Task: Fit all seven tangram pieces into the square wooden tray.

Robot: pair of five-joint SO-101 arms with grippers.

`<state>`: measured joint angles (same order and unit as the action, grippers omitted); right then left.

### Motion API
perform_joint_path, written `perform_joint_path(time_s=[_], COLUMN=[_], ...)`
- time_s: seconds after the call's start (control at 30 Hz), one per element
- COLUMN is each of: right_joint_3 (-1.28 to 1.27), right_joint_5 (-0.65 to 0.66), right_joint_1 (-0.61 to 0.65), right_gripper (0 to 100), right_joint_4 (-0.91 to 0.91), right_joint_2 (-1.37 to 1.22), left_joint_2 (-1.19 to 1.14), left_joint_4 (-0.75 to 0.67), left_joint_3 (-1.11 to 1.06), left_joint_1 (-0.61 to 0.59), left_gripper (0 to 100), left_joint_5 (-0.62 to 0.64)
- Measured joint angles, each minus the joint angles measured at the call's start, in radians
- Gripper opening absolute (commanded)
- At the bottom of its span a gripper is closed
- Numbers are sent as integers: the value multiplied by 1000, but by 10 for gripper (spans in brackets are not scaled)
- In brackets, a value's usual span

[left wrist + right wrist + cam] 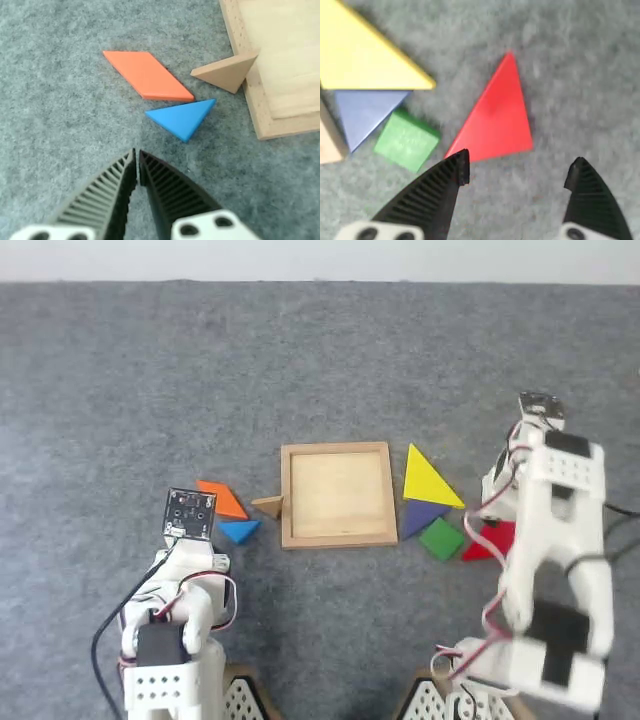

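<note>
1. Picking up the red triangle [497, 117] looks like the step in hand. Lies flat on the grey tabletop [150, 370], to the right of the tray [335, 448], just past the green square [406, 140] and apart from it.
2. Right gripper [520, 167]: jaws spread wide, holding nothing, hanging over the wide end of the red triangle.
3. Before going down, better to shift a little toward the green square, so that the piece sits midway between the jaws; now one jaw is at a corner of it, the other well off its side.
4. Then lower straight until the tips meet the tabletop, and close slowly. A thin, flat piece probably slides or tips under a fast squeeze.
5. Keep away from the green square, the purple triangle [365, 112] and the yellow triangle [365, 60], packed close together beside the tray.
6. Tray empty, so probably best to set this large piece into a corner.
7. Right arm [555, 540]: stretched forward along the right-hand pieces, wrist bent down over the red triangle.
8. Left arm [175, 640]: reaching less far, with the left gripper [136, 156] closed on nothing and pointing down at the tabletop just short of the blue triangle [182, 117]. Beside that, the orange parallelogram [147, 75] and the wood-coloured triangle [227, 72], touching the tray's left rim.
</note>
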<state>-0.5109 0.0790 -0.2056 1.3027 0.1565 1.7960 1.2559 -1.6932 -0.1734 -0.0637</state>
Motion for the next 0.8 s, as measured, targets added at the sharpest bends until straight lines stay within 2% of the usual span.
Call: perform_joint_path(time_s=[0.17, 0.3, 0.4, 0.53, 0.8], right_joint_3=[-75, -75, -71, -71, -69], right_joint_5=[-138, -267, -356, -397, -439], right_joint_1=[37, 124, 163, 160, 144], right_gripper=[325, 330, 380, 452, 457], right_joint_4=[-52, -80, -100, -110, -181], right_joint_2=[34, -46, -97, -114, -152], left_joint_2=[0, 0, 0, 0, 0], left_joint_4=[0, 0, 0, 0, 0], left_joint_3=[0, 0, 0, 0, 0], left_joint_1=[0, -2, -2, -2, -2], left_gripper=[14, 14, 14, 14, 14], left_joint_5=[0, 0, 0, 0, 0])
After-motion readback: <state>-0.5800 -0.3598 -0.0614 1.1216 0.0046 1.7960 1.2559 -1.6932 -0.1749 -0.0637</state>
